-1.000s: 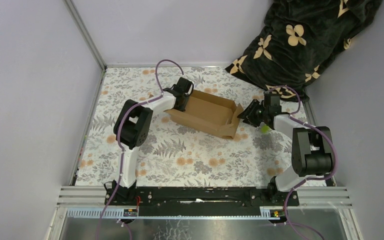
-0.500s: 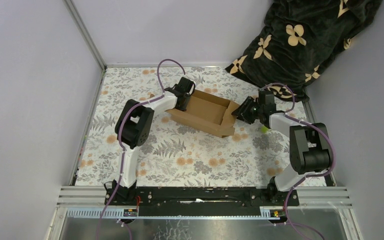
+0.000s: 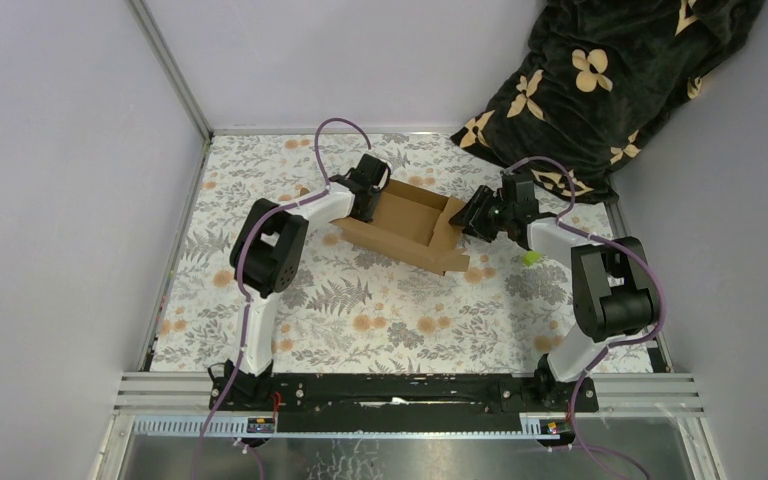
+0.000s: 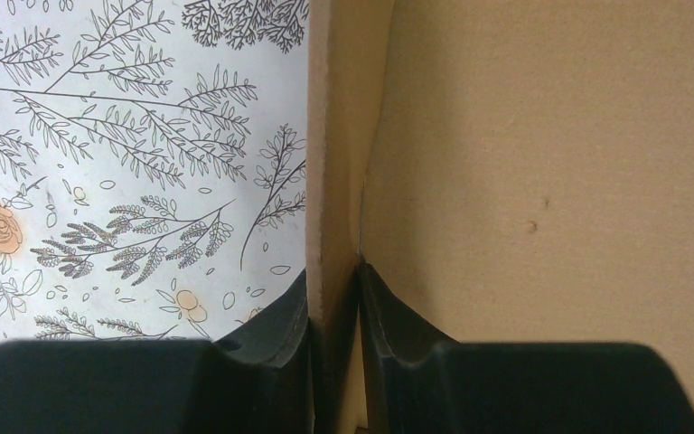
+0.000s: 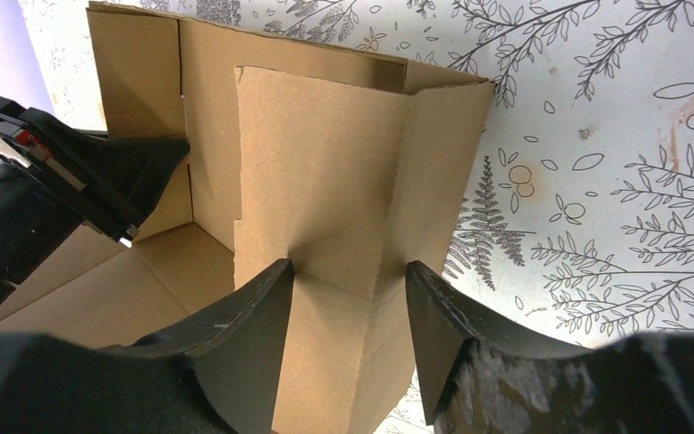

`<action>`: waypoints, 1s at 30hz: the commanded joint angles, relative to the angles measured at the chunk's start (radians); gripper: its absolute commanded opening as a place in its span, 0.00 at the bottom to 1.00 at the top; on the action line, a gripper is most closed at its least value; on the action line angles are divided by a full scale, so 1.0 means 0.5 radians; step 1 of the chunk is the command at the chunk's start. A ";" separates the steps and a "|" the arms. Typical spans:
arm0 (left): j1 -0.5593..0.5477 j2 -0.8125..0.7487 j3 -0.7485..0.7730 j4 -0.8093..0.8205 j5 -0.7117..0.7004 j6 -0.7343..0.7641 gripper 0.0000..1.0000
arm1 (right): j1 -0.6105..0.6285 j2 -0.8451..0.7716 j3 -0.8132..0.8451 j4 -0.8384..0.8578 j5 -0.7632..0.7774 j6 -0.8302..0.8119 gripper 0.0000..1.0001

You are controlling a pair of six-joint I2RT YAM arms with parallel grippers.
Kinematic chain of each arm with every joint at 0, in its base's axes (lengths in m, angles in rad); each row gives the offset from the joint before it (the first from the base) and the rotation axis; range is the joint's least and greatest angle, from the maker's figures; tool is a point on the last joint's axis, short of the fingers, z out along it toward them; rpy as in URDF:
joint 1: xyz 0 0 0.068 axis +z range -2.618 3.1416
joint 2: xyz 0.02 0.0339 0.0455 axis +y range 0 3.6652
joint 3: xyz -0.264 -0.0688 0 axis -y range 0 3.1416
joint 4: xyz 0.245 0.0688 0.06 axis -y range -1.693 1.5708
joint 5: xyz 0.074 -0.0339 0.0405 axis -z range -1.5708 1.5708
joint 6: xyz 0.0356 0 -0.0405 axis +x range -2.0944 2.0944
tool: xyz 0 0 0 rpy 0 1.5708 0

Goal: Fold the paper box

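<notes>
The paper box [image 3: 405,222] is brown cardboard, partly set up as an open tray on the flowered table, toward the back. My left gripper [image 3: 368,188] is at its left end. In the left wrist view this gripper [image 4: 334,294] is shut on the upright end wall of the box [image 4: 551,181], one finger on each side. My right gripper [image 3: 472,213] is at the right end. In the right wrist view it [image 5: 348,271] is open, with both fingertips against the raised, creased end flap of the box [image 5: 325,154]. The left gripper [image 5: 81,181] shows beyond that flap.
A small lime-green block [image 3: 532,257] lies on the cloth just right of the box, under my right forearm. A dark flowered blanket [image 3: 610,80] is heaped in the back right corner. Grey walls close in the left, back and right. The metal base rail [image 3: 410,390] runs along the near edge.
My right gripper has moved left against the box, and the right end flap now stands up and leans inward. Its jaws have widened a little. The left gripper has not moved.
</notes>
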 commanded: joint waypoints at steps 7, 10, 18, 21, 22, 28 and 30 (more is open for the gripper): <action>-0.035 0.131 0.007 -0.076 0.031 0.040 0.26 | 0.035 -0.133 -0.049 -0.024 0.062 -0.098 0.63; -0.035 0.133 0.005 -0.075 0.035 0.040 0.26 | 0.035 -0.138 -0.094 0.009 0.046 -0.099 0.65; -0.034 0.136 0.010 -0.087 0.037 0.040 0.26 | 0.028 -0.266 -0.199 0.086 0.096 -0.103 0.68; -0.033 0.124 0.010 -0.087 0.057 0.037 0.26 | 0.010 -0.308 -0.242 0.149 0.102 -0.075 0.68; -0.033 0.121 0.009 -0.086 0.060 0.037 0.26 | 0.005 -0.314 -0.249 0.167 0.102 -0.064 0.68; -0.034 0.120 0.022 -0.087 0.155 0.031 0.26 | -0.010 -0.289 -0.250 0.229 0.082 0.004 0.64; -0.033 0.127 0.035 -0.088 0.170 0.031 0.26 | -0.011 -0.269 -0.254 0.252 0.068 0.023 0.64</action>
